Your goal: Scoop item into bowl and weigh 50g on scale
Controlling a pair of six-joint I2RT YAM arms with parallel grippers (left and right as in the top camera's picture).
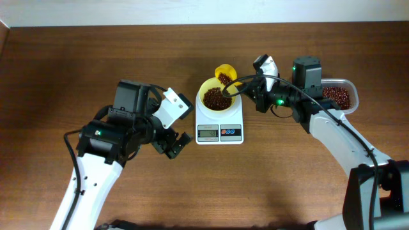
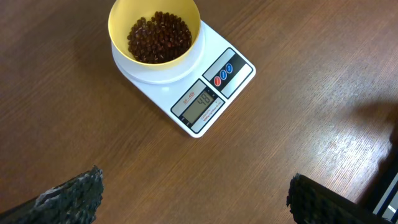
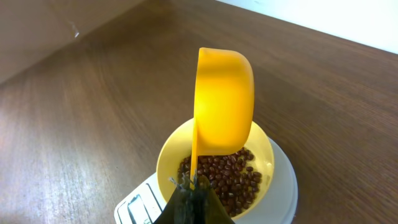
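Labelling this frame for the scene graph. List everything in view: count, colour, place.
beans: many, dark reddish-brown; most in the bowl, some in the scoop, more in the tub
bowl: one, pale yellow; on the scale
scale: one, white, display lit; mid-table between the arms
scoop: one, darker yellow; tipped on its side over the bowl
tub: one, clear plastic; right side of the table, by the right arm
table: one, brown wood; under everything
left gripper: one, black; open and empty, above the table near the scale
right gripper: one, black; shut on the scoop's handle
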